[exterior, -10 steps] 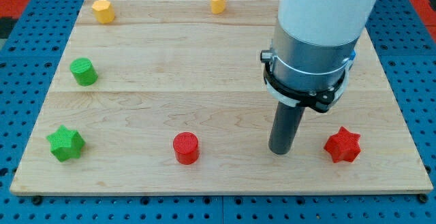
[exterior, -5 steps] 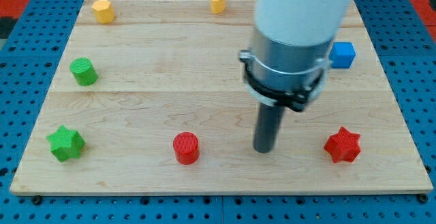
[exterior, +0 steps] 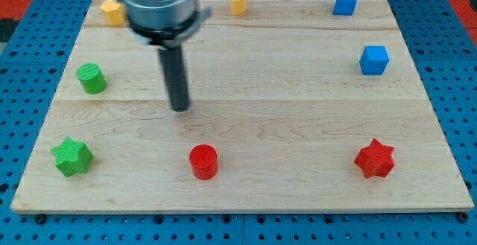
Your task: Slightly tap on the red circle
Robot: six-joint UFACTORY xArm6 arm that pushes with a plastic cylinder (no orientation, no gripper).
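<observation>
On the pale wooden board (exterior: 298, 126), which rests on a blue perforated base (exterior: 22, 88), my tip (exterior: 179, 109) stands on bare wood left of the board's centre. The rig carries no fingers, only the straight dark rod (exterior: 177, 77), so there is nothing to hold apart, together or clamped.

The red circular block (exterior: 203, 161) sits near the view's bottom edge of the board, a little left of centre. It lies below my tip and slightly toward the view's right, clearly apart from it, with open wood between them. No contact is visible.

Other items on the board:
- Green circular block (exterior: 92, 78): to the view's left of my tip, well apart.
- Green star-shaped block (exterior: 71, 156): bottom left corner area.
- Red star-shaped block (exterior: 374, 158): bottom right, roughly level with the red circular block.
- Blue cube block (exterior: 374, 59): right side, upper half.
- Second blue block (exterior: 343, 2): near the top right edge; exact shape cannot be made out.
- Yellow block (exterior: 238, 1): top edge, near centre, rounded on one side.
- Second yellow block (exterior: 112, 11): top left, partly hidden by the arm's grey housing (exterior: 160, 7).
</observation>
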